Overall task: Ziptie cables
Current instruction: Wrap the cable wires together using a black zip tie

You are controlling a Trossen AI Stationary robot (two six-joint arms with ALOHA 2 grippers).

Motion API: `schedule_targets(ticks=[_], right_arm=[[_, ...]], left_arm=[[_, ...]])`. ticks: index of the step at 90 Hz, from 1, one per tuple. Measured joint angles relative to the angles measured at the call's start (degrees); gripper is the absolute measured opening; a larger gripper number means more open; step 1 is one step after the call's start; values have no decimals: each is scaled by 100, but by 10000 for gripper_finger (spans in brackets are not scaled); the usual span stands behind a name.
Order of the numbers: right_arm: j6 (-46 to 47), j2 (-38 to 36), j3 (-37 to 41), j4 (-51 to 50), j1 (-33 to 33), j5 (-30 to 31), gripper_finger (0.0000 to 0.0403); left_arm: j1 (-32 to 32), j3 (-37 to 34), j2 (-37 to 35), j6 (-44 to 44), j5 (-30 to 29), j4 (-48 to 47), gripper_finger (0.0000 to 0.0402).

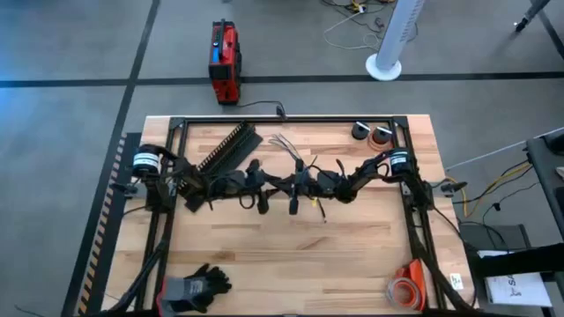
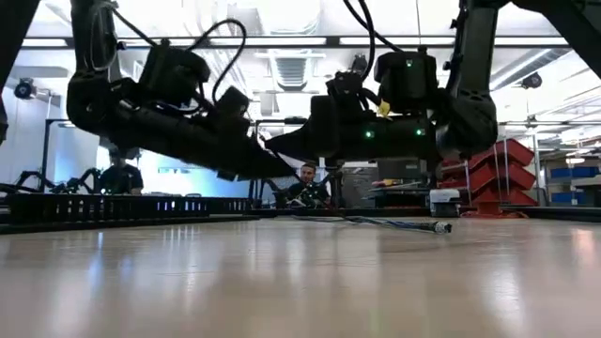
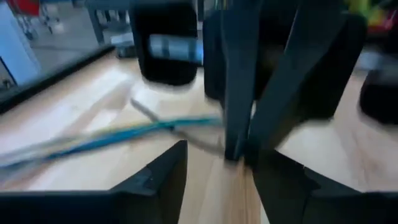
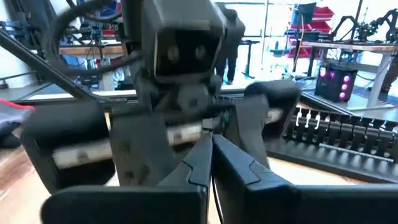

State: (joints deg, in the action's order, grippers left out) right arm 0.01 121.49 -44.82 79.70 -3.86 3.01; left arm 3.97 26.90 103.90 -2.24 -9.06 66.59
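The cables [image 1: 286,145] lie on the wooden table at its middle, fanned apart at the far end. In the low view the cables [image 2: 376,222] rest flat on the table. Both arms meet above them. My left gripper [image 3: 217,180] is open and points toward the table's right edge, with teal and pale wires [image 3: 124,132] running past in front of it. My right gripper [image 4: 211,144] is shut and faces the left one; its closed fingertips [image 3: 239,152] stand just ahead of my left fingers. Both grippers are above the table top in the low view. My right gripper has its fingertips closed together. A thin dark strand [image 4: 215,196] shows along the gap between its fingers in the right wrist view. I cannot tell whether it is pinched there or what it is.
A long black comb-toothed strip [image 1: 231,148] lies at the far left, slanting. Black gloves [image 1: 198,283] sit at the near left corner, orange rolls [image 1: 405,289] at the near right, two round items [image 1: 372,132] at the far right. People [image 2: 305,180] are in the room behind.
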Motion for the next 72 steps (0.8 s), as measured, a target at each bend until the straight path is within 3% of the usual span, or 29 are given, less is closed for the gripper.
schedule_targets(ticks=[26,44,72], right_arm=[[-1,0,0,-15,-2,5,0],[49,-9,0,-204,-2,17,0],[477,-58,0,-477,9,7,8]], left_arm=[[-2,4,0,7,30,-13,78],[-2,24,2,5,111,-78,8],[-2,24,7,7,291,-189,1]])
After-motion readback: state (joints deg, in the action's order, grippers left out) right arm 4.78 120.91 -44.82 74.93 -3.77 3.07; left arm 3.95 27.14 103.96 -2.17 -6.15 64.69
